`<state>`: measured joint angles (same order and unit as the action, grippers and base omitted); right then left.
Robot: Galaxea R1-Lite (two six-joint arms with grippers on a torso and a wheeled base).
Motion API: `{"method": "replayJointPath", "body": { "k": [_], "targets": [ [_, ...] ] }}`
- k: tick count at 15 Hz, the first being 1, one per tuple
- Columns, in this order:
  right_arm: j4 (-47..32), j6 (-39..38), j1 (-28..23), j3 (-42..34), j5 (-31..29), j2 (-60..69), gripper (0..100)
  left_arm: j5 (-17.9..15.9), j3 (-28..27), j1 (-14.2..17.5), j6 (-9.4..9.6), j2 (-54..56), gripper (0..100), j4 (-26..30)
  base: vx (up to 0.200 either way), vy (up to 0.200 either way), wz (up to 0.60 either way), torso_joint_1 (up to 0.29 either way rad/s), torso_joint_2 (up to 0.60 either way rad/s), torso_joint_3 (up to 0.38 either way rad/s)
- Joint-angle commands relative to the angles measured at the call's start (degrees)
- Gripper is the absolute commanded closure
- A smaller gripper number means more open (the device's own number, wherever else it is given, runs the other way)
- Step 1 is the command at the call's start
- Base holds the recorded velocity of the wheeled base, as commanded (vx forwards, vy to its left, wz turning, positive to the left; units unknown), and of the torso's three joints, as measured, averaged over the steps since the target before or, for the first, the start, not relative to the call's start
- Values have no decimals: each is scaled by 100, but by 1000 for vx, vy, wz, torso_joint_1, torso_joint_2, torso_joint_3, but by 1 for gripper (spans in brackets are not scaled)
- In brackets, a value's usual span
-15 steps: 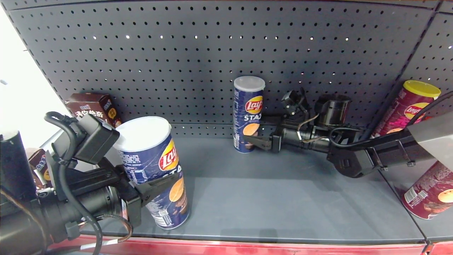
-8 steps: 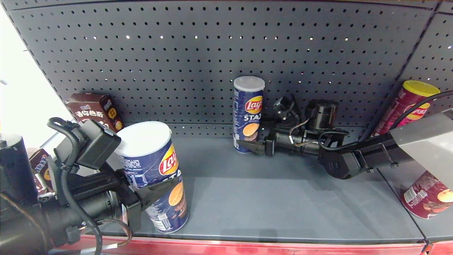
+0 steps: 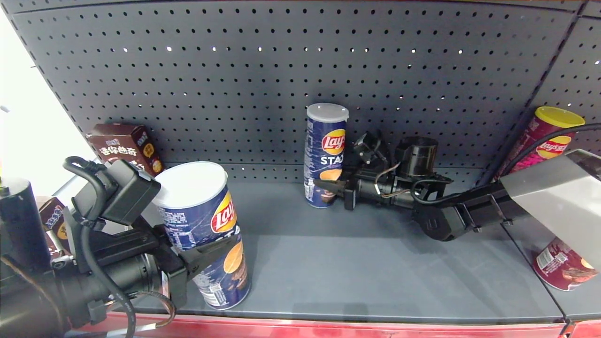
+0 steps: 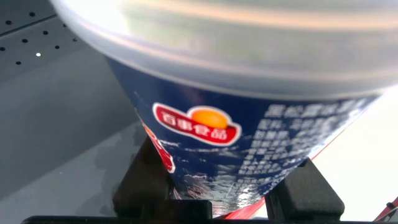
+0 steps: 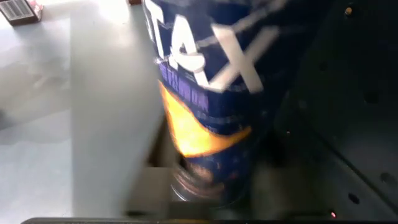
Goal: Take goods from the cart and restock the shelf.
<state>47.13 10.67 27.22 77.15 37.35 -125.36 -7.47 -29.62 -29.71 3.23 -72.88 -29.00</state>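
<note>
Blue chip cans number two, and each sits between a gripper's fingers. The near blue can (image 3: 206, 211) is at the front left of the grey shelf (image 3: 375, 272), close to its red front edge (image 3: 328, 328). It tilts a little, and the left gripper (image 3: 204, 249) is clamped around its lower half with one finger across the label. The left wrist view confirms a finger pressed against each side of it. The far blue can (image 3: 324, 141) is at the back centre, just in front of the pegboard panel (image 3: 281, 70) and leaning slightly. The right gripper (image 3: 327, 187) is closing around its lower body from the right side. Whether either can's base rests fully on the shelf cannot be told.

Maroon cans also number two, both on the next shelf section to the right. One with a yellow lid (image 3: 547, 136) leans by the panel, and one (image 3: 556, 267) lies lower and nearer, partly hidden behind the right arm's grey cover.

Brown boxes count two as well. One (image 3: 124, 143) stands at the back left, behind the near blue can. The other (image 3: 54, 218) is at the far left, mostly hidden by the left arm.
</note>
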Motion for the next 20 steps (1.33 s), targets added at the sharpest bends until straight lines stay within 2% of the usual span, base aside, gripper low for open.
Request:
{"method": "replayJointPath", "body": {
  "k": [1, 6, 11, 14, 16, 20],
  "targets": [
    [7, 6, 2, -95, 9, 143, 100, 0, 0, 0, 2, -7, 100, 0, 0, 0, 0, 0, 0, 0],
    [42, 190, 29, -834, -184, 855, 100, 0, 0, 0, 2, 1, 100, -9, 0, 0, 0, 0, 0, 0],
    [578, 208, 389, -2301, -773, 1874, 100, 0, -8, 0, 2, 10, 100, -9, 0, 0, 0, 0, 0, 0],
    [1299, 401, 503, -3268, -993, 2191, 100, 27, 0, 0, 20, 28, 100, -9, 0, 0, 0, 0, 0, 0],
    [1483, 401, 706, -3690, -1142, 2437, 100, 53, 0, 0, 29, 37, 100, -9, 0, 0, 0, 0, 0, 0],
    [1492, 375, 1479, -4296, -2056, 2903, 100, 71, -17, -17, 37, 28, 100, -18, 0, 0, 0, 0, 0, 0]
  ]
}}
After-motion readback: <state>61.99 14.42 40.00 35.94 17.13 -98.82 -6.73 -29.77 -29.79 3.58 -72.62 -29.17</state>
